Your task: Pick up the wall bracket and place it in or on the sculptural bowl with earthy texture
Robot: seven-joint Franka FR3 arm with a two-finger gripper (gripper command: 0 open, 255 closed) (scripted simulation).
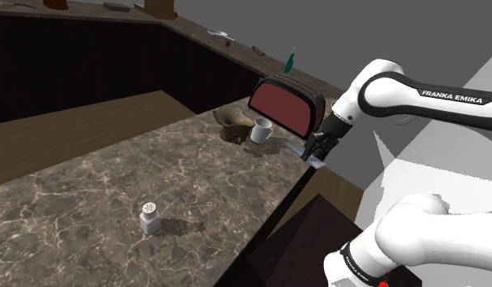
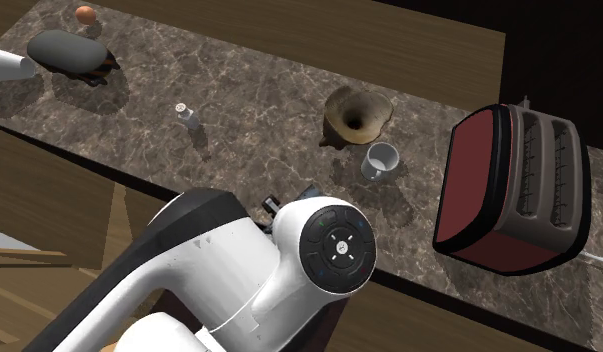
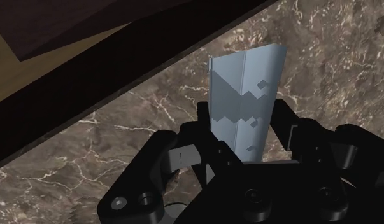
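A pale blue-grey metal wall bracket with a folded, notched profile stands between the fingers of my black gripper, which is shut on it from both sides. In the shoulder view the gripper is low over the marble counter's near edge, just in front of the toaster, and the bracket pokes out under it. The brown, rough-textured sculptural bowl sits on the counter a short way past the gripper, beyond a white mug. I cannot tell whether the bracket touches the counter.
A white mug stands between bowl and gripper. A dark red toaster is close behind the hand. A salt shaker stands farther along the counter. The counter edge drops off right beside the gripper.
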